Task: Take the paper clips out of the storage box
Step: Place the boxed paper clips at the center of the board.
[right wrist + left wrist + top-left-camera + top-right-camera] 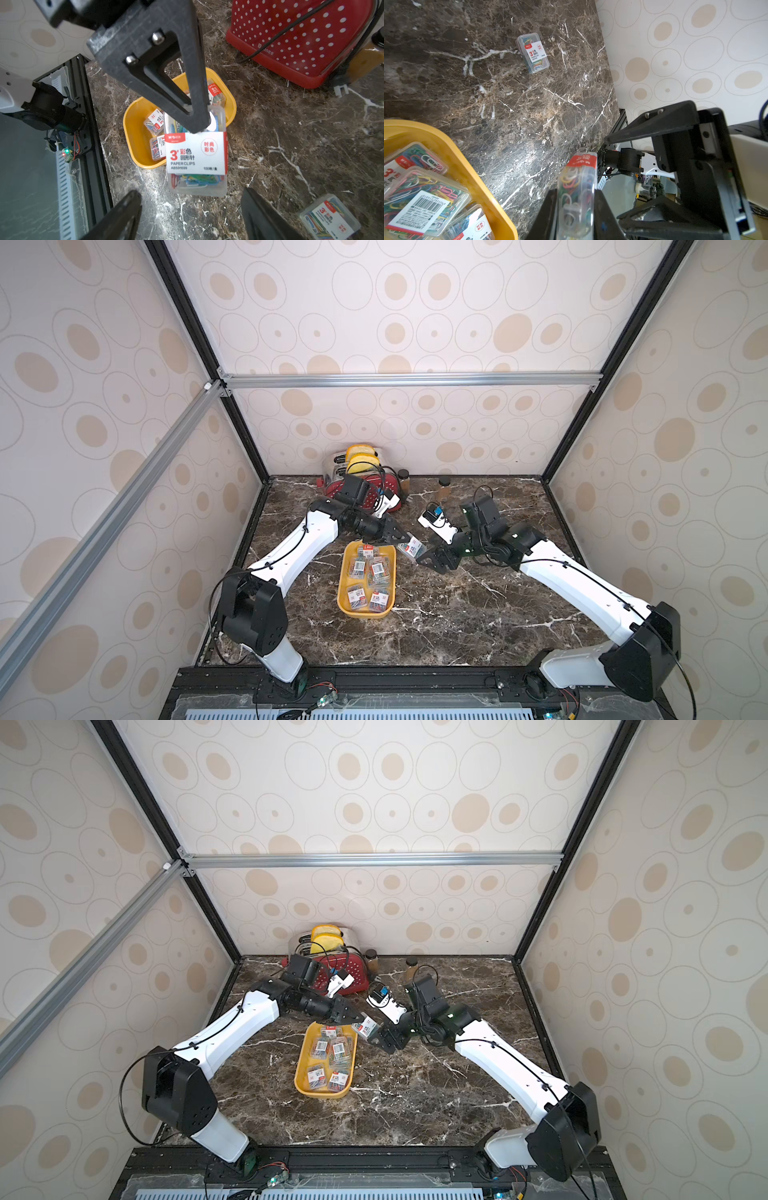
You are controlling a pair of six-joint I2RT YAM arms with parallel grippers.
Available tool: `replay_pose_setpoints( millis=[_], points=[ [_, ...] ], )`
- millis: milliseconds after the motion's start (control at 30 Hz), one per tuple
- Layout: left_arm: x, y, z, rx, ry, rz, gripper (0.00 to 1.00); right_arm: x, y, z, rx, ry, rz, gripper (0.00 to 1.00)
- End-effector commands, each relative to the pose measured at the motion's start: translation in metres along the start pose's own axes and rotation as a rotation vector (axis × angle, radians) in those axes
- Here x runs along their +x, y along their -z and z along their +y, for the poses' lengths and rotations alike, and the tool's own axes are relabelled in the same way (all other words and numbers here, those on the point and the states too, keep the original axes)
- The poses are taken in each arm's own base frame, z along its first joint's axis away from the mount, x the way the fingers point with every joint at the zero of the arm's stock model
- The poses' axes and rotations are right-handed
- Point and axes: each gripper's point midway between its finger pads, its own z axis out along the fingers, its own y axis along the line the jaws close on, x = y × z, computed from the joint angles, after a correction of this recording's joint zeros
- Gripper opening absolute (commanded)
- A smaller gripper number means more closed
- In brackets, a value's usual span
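Observation:
A clear case of paper clips (411,548) (196,153) hangs just past the far right corner of the yellow storage box (365,614) (320,1094), above the marble. My left gripper (409,540) (577,207) is shut on it, one finger on each broad face. My right gripper (426,556) (191,207) is open right beside that case, its fingers apart on either side and not touching it. Several more cases of paper clips (368,576) (421,199) lie in the storage box. Another case (532,53) (329,216) lies flat on the table to the right.
A red white-dotted toaster (361,485) (301,41) holding yellow slices stands at the back, close behind my left arm. Two brown jars (403,479) (444,486) stand by the back wall. Patterned walls enclose the marble table (457,626) on three sides.

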Motion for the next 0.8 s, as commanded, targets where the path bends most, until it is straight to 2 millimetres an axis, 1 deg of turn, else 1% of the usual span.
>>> replay_pose_setpoints(
  millis=[0, 167, 267, 400, 533, 700, 767],
  points=[
    [-0.003, 0.002, -0.014, 0.038, -0.046, 0.01, 0.14, 0.006, -0.012, -0.004, 0.041, 0.059, 0.05, 0.81],
    [-0.002, 0.0, -0.019, 0.048, -0.058, 0.018, 0.14, 0.005, -0.023, -0.005, 0.053, 0.07, 0.072, 0.83],
    [-0.001, -0.003, -0.021, 0.051, -0.062, 0.024, 0.14, 0.002, -0.025, -0.006, 0.055, 0.07, 0.068, 0.83],
    [0.001, -0.008, -0.021, 0.053, -0.063, 0.036, 0.14, -0.001, -0.027, -0.006, 0.053, 0.063, 0.065, 0.81],
    [0.0, -0.009, -0.02, 0.053, -0.063, 0.034, 0.14, -0.003, -0.027, -0.006, 0.054, 0.058, 0.061, 0.7],
    [-0.003, -0.01, -0.02, 0.054, -0.06, 0.029, 0.16, -0.002, -0.03, -0.005, 0.044, 0.05, 0.075, 0.61],
    [-0.004, -0.01, -0.02, 0.056, -0.059, 0.024, 0.17, -0.001, -0.031, -0.005, 0.043, 0.045, 0.08, 0.55]
  ],
)
